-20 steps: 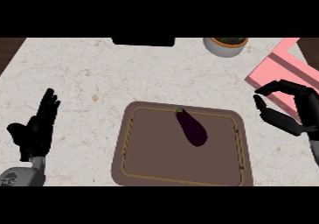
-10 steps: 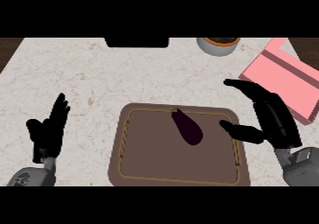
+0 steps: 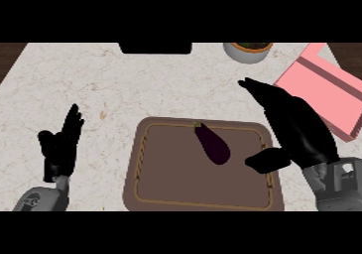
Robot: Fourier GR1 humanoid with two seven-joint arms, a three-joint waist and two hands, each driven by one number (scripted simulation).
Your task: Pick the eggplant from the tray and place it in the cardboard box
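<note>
A pale, speckled bench (image 3: 140,84) is seen from steeply above. Near its front edge lies a brown tray (image 3: 157,173) with rounded corners and a thin raised rim. A dark purple eggplant (image 3: 212,144) lies in the tray's upper middle part, set on a slant, its small green stem end pointing up and left towards the tray's far rim.

The right hand (image 3: 300,131) comes in from the lower right and hangs over the tray's right edge. Its fingers (image 3: 260,89) are straight and spread, pointing up and left across the bench beyond the tray, and its thumb (image 3: 266,161) juts left over the tray's right side. The thumb tip is near the eggplant's lower end but apart from it. The hand is open and holds nothing.

The left hand (image 3: 59,149) shows at the left, on the bench well apart from the tray. Its fingers point up and are straight, so it is open too, at rest.

A pink cardboard box (image 3: 333,96) lies at the right edge of the bench, beyond the right hand, set at an angle and partly cut off by the edge of the view. A round bowl (image 3: 248,51) with dark contents stands at the far edge, just left of the box. A flat black thing (image 3: 155,47) lies at the far edge near the middle.
</note>
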